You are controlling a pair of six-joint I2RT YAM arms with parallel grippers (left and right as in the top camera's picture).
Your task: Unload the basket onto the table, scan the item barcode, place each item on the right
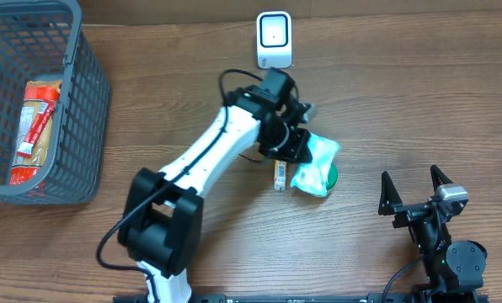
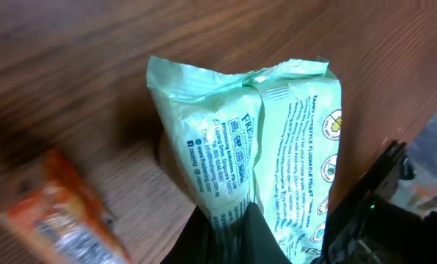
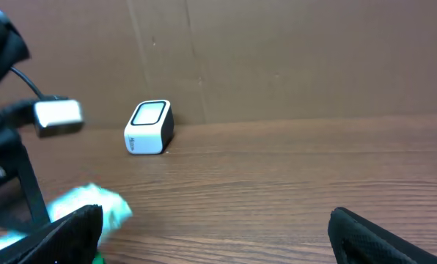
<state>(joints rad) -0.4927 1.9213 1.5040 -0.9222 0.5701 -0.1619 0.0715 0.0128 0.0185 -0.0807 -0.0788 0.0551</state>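
the pale green packet of wipes (image 1: 317,166) is low over the table (image 1: 403,101), near the white scanner (image 1: 274,39) and just beside a small orange packet (image 1: 279,175). the left gripper (image 1: 293,145) is closed on one crumpled end of it, i think so that the printed back can be lifted and turned to the scanner window. the right gripper (image 1: 413,192) stands wide open and empty, well apart, probably to leave room. a grey basket (image 1: 82,101) with other goods is at the far side.

Basket (image 1: 87,93), snack packet (image 1: 36,126) inside, stands at the left of the table (image 1: 403,101); scanner (image 1: 274,39) at rear centre, pouch (image 1: 318,164) before it, small sachet (image 1: 280,175) just beside the pouch's left.
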